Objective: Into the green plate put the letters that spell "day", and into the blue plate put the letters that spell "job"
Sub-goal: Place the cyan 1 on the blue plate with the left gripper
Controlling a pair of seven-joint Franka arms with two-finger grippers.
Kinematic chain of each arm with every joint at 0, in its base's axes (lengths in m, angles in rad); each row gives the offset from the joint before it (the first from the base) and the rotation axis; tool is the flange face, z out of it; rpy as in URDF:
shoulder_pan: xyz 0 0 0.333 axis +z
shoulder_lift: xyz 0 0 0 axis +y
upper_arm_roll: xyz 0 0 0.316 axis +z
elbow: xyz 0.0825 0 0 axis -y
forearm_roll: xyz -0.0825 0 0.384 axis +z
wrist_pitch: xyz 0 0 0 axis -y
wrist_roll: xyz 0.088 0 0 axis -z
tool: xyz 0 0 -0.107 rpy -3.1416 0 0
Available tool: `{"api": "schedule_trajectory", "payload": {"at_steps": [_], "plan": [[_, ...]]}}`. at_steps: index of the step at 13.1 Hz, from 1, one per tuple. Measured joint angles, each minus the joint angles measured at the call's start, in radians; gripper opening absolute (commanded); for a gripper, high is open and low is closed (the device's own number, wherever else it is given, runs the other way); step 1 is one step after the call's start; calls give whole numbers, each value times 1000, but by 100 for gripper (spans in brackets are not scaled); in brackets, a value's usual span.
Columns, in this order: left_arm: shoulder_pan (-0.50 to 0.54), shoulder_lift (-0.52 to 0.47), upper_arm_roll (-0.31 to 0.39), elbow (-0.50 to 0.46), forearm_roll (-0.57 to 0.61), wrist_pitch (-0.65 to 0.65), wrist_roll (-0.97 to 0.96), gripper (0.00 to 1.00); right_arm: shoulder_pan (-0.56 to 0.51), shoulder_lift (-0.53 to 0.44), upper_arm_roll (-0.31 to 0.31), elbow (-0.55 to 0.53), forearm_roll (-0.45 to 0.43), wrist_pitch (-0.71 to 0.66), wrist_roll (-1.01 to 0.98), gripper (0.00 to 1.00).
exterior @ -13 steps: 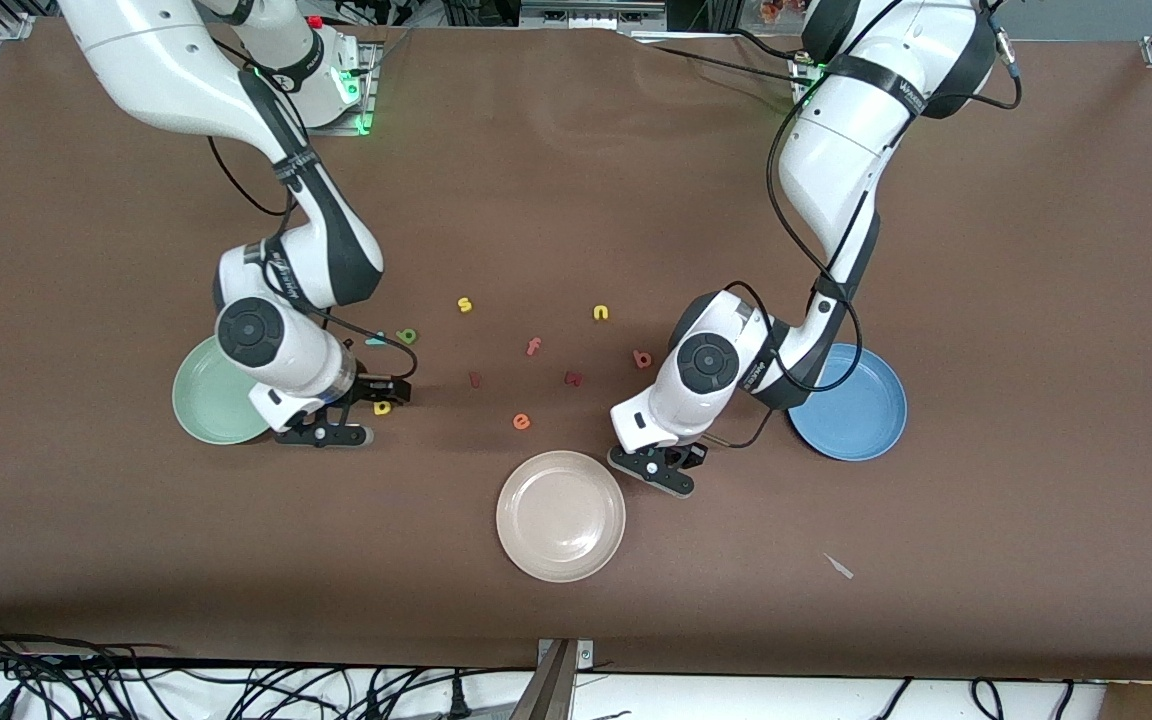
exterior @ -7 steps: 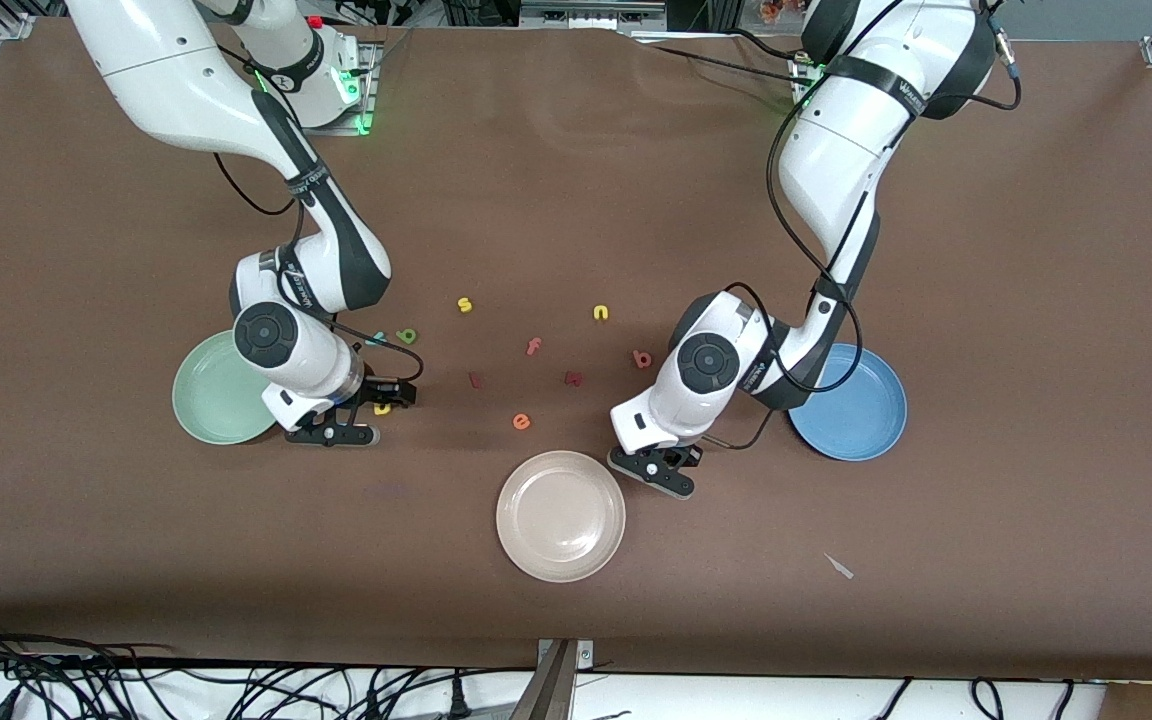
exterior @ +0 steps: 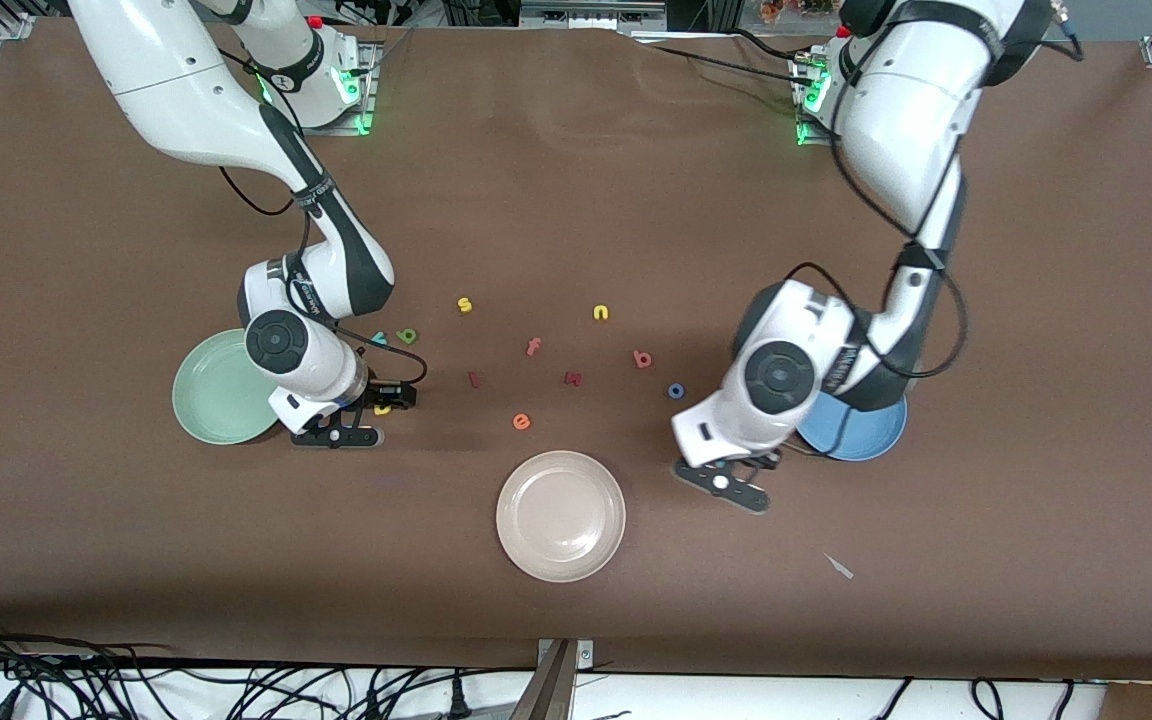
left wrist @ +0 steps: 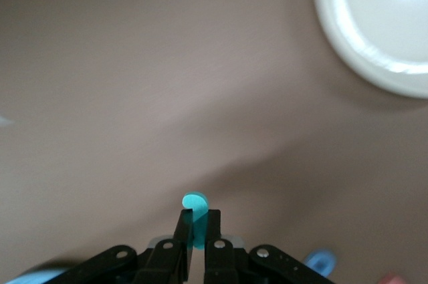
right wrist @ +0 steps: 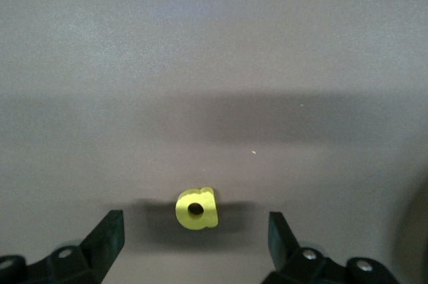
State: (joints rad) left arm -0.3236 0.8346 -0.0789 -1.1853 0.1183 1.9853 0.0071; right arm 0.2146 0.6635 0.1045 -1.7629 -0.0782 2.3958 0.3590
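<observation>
the left wrist view shows what the front view hides: the left gripper (left wrist: 194, 225) is pinched tight on a teal hooked "j" (left wrist: 194, 202), held up over the table beside the blue plate (exterior: 871, 435). the right wrist view shows the right gripper (right wrist: 196, 230) with its fingers spread wide and nothing between them, the yellow "a" (right wrist: 196, 208) lying flat on the table midway between the two fingertips.

in the front view there are three plates: the green plate (exterior: 211, 400) toward the right arm's end, the blue one toward the left arm's end, and a cream plate (exterior: 560, 515) nearest the camera.

i count nine loose letters on the table there: the "a" (exterior: 382, 408), a green "d" (exterior: 406, 336), a teal "y" (exterior: 377, 339) partly hidden by a cable, a yellow "s" (exterior: 464, 305), a yellow "n" (exterior: 600, 313), a pink "f" (exterior: 533, 347), an orange "e" (exterior: 521, 422), a red "b" (exterior: 643, 359) and a blue "o" (exterior: 675, 391). two dark red pieces (exterior: 573, 378) near the "f" are perhaps letters too.

all three plates hold nothing.
</observation>
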Motion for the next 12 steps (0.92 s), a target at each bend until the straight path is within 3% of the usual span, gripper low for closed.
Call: {"api": "schedule_trajectory", "payload": {"at_steps": [4,7,8,9,10,12], "plan": [[121,-70,0,-140,18,-12,91,0,0,24,0,30,-3,2,-1,88],[214,-112,-2,-351,42,186,170,0,1,41,0,44,-6,2,-1,77],[241,-125,-4,-438,42,291,183,6,1,44,0,45,-7,2,-2,75],[254,-136,-5,-512,42,377,186,47,2,47,0,46,-8,2,-2,73],[257,-147,-7,-561,42,430,187,99,2,49,0,48,-8,3,-2,71],[256,-175,-16,-596,43,448,192,100,2,50,0,50,-9,3,-2,67]]}}
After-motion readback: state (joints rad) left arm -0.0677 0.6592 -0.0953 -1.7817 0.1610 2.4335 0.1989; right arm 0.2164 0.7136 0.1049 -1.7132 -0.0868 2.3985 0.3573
